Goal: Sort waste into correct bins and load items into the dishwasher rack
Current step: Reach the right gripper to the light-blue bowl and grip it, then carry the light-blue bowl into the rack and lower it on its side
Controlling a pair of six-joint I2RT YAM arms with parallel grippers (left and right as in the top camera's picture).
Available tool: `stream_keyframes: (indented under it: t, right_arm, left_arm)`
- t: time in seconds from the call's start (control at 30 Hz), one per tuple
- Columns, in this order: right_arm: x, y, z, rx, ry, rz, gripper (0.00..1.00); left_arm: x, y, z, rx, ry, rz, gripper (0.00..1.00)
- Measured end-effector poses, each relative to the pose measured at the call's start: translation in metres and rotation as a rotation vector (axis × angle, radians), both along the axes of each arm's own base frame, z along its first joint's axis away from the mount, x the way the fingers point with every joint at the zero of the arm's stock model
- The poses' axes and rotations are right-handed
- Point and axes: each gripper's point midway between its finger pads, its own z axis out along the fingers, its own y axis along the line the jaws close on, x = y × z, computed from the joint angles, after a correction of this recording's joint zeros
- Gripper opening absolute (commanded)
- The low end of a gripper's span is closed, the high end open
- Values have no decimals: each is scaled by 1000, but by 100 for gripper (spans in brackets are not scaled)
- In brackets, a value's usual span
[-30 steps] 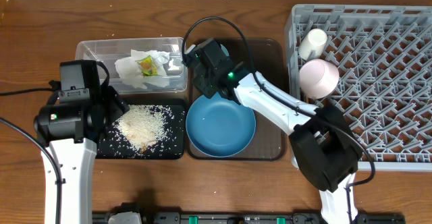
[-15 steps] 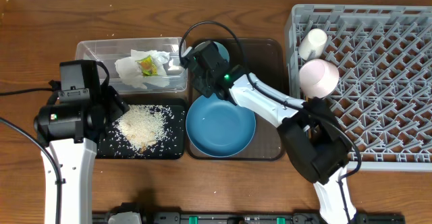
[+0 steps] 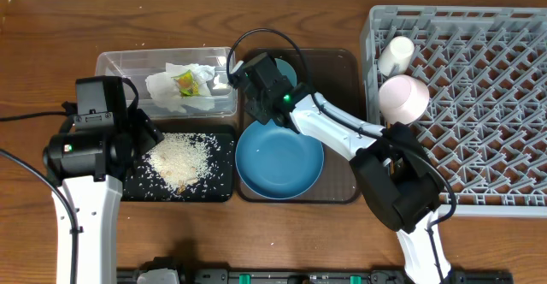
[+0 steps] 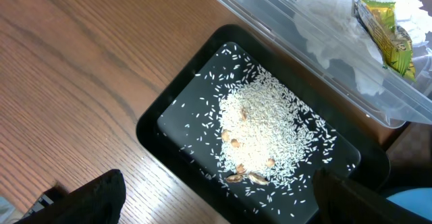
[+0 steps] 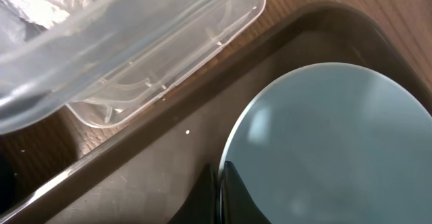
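My right gripper (image 3: 259, 73) is shut on the rim of the small light-blue bowl (image 3: 285, 68), which sits at the back of the brown serving tray (image 3: 340, 66); in the right wrist view its fingers (image 5: 219, 180) pinch the bowl's (image 5: 324, 136) left edge. The large blue plate (image 3: 279, 160) lies in front of it. My left gripper (image 4: 216, 200) is open and empty above the black tray (image 3: 220, 190) holding white rice (image 3: 179, 160). The clear container (image 3: 115, 62) holds the napkin (image 3: 171, 89) and the wrapper (image 3: 186, 82). Chopsticks are not visible.
The grey dishwasher rack (image 3: 479, 104) fills the right side, with a pinkish-cream bowl (image 3: 403, 97) and a white cup (image 3: 397, 55) at its left edge. The clear container's corner (image 5: 169, 69) is close to my right gripper. A few brown bits lie in the rice (image 4: 246, 177).
My right gripper has shifted a little down and left over the light-blue bowl, and the right arm's elbow has swung left. The left arm has not moved.
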Motion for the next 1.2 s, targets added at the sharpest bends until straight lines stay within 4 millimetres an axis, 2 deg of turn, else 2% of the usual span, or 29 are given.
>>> stream_keyframes:
  t: [0.17,0.27,0.33,0.47,0.5,0.53,0.6,0.7,0.87,0.97,1.1,1.2]
  right_arm:
    - [-2,-4,4,-16,2,-8,1]
    - [-9,-12,25,-18,12,-24,1]
    - [-16,-19,56,8,9,-50,1]
    - [-37,-53,134,74,6,-132,1]
    - [-46,-68,157,98,12,-173,1]
    - [-52,-80,170,109,19,-201,1]
    - [-71,-115,200,137,47,-289,1]
    - [-96,-157,224,167,95,-383,1]
    - [-140,-205,249,250,196,-485,1]
    - [-160,-227,259,301,231,-548,1]
    - [-182,-239,273,390,246,-575,1]
    - [-194,-241,271,435,269,-576,1]
  left_arm:
    - [0,0,0,0,0,0,91]
    - [0,0,0,0,0,0,91]
    - [0,0,0,0,0,0,91]
    - [0,0,0,0,0,0,91]
    - [0,0,0,0,0,0,91]
    - [0,0,0,0,0,0,91]
    - [0,0,0,0,0,0,91]
    - [0,0,0,0,0,0,91]
    - [0,0,0,0,0,0,91]
    - [0,0,0,0,0,0,91]
    - [0,0,0,0,0,0,91]
    - [0,0,0,0,0,0,91]
